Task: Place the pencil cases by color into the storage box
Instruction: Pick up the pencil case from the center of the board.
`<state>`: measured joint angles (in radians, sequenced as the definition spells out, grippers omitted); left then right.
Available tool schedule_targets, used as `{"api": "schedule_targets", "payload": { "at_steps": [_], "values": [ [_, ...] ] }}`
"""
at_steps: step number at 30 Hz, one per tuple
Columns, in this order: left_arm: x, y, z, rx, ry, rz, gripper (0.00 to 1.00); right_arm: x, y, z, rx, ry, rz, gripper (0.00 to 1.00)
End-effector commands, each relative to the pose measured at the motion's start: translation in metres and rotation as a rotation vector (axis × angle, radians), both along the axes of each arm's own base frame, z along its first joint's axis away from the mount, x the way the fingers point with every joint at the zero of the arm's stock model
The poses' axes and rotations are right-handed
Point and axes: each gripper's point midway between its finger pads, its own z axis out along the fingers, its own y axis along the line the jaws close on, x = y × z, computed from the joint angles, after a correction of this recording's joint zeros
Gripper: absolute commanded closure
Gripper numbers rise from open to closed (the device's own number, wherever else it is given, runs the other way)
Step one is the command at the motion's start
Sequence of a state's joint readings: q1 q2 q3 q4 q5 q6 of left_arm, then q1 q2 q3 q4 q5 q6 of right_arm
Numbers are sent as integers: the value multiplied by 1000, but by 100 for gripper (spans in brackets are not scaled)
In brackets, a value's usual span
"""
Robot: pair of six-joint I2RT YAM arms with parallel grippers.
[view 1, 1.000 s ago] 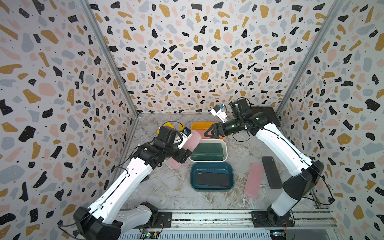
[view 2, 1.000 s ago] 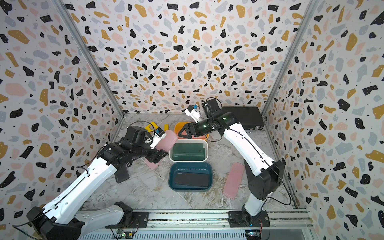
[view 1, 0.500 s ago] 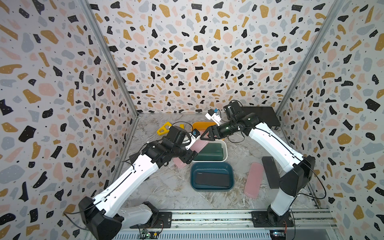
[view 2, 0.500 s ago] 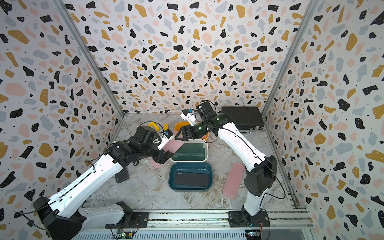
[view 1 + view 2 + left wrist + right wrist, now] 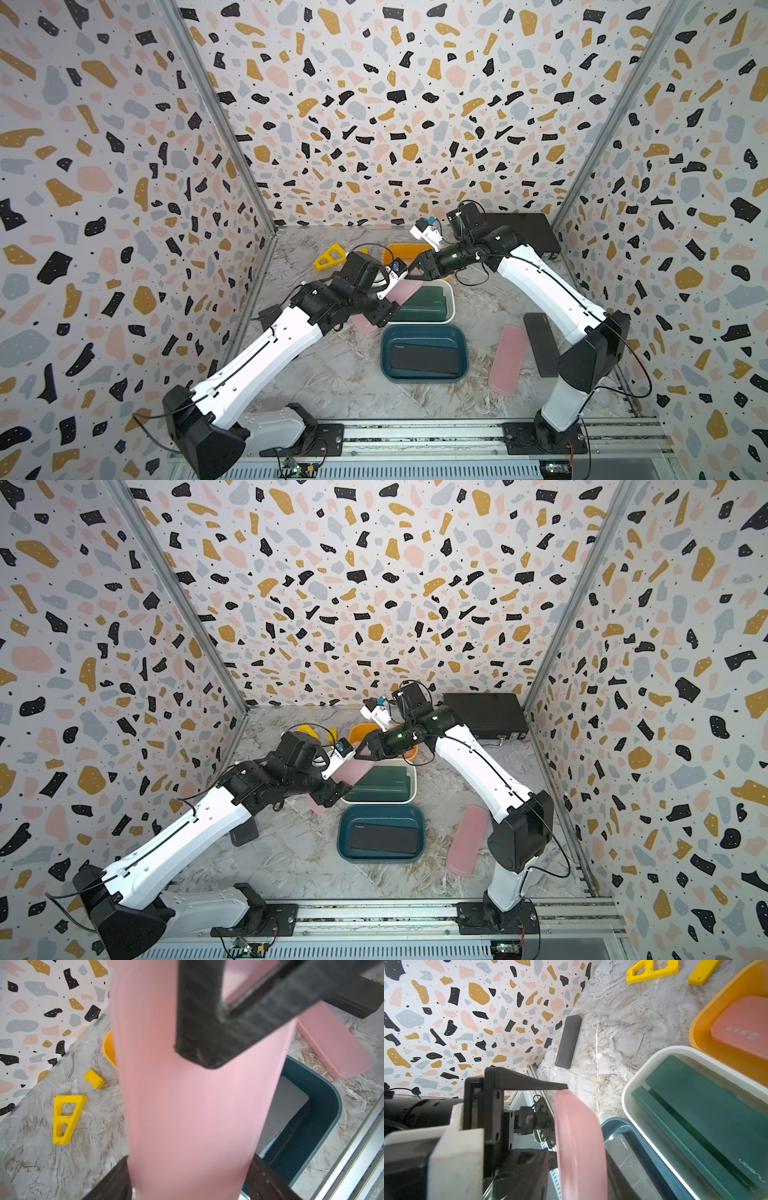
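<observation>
Over the last second your left claw had swung the pink pencil case toward the right claw, which had closed in on its far end. The left claw pinched the case across its width, raised over the edge of the white bin holding green cases. One right finger touched the case; whether that claw gripped it, you couldn't tell.

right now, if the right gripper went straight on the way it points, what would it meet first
The pink pencil case held by the left gripper; its end sits at the right gripper's fingers, contact unclear.
</observation>
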<state>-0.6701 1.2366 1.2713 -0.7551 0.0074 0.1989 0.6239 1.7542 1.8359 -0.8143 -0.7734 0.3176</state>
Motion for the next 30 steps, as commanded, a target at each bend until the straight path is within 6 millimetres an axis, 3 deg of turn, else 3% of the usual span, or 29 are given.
{"api": "schedule_targets", "payload": {
  "at_steps": [1,11,16,17,20,25,30],
  "values": [
    [12,-8,30,-47,-98,4,24,-9,0,13,19,-12,30,64],
    [12,-8,31,-44,-107,5,20,-8,1,13,21,-11,39,85],
    [14,-5,29,-32,-106,21,8,-6,0,14,18,-24,27,87],
    [14,-5,29,-31,-106,21,1,-5,0,14,18,-28,21,87],
    [13,-5,27,-33,-104,24,0,1,0,13,16,-43,-12,87],
    [12,-1,32,-64,-130,52,0,25,0,14,19,-87,-116,87],
    [18,15,39,-94,-171,171,0,69,-9,6,18,-115,-272,87]
  ]
}}
